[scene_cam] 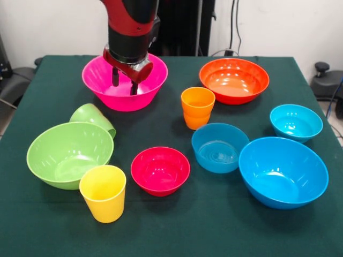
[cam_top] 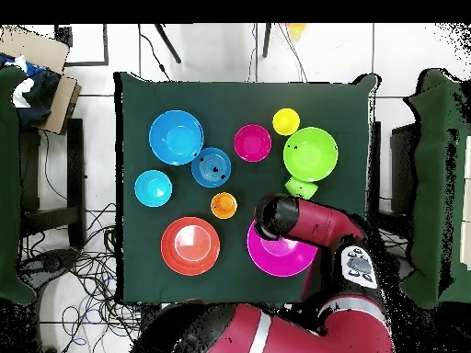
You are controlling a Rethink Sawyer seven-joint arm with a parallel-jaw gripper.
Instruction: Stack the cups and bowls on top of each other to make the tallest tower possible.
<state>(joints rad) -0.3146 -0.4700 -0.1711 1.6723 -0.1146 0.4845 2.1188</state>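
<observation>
Yellow cup (scene_cam: 103,192), upright at the table's front edge, well apart from the gripper (scene_cam: 124,84) and touching or nearly touching the large green bowl (scene_cam: 69,154); green cup (scene_cam: 92,119) lying on its side against that bowl's far rim. Red bowl (scene_cam: 160,170), small blue bowl (scene_cam: 220,147) and large blue bowl (scene_cam: 283,171) in a loose row, all far from the gripper; a second small blue bowl (scene_cam: 296,122) beyond them. Orange cup (scene_cam: 198,107) upright, the nearest upright cup to the gripper, off to one side; orange bowl (scene_cam: 234,80) further out on that same side. Pink bowl (scene_cam: 124,80) directly beneath the gripper, whose two dark fingers (scene_cam: 114,78) stand apart and empty, tips dipping inside the bowl's mouth (contact with the wall cannot be told). Nothing stacked yet. Risks, as judged: a pinch on the thin glossy rim may slip or tip the bowl on lifting; a wide bowl carried off-centre may swing and knock the orange cup; the tipped green cup may roll if its bowl is nudged.
</observation>
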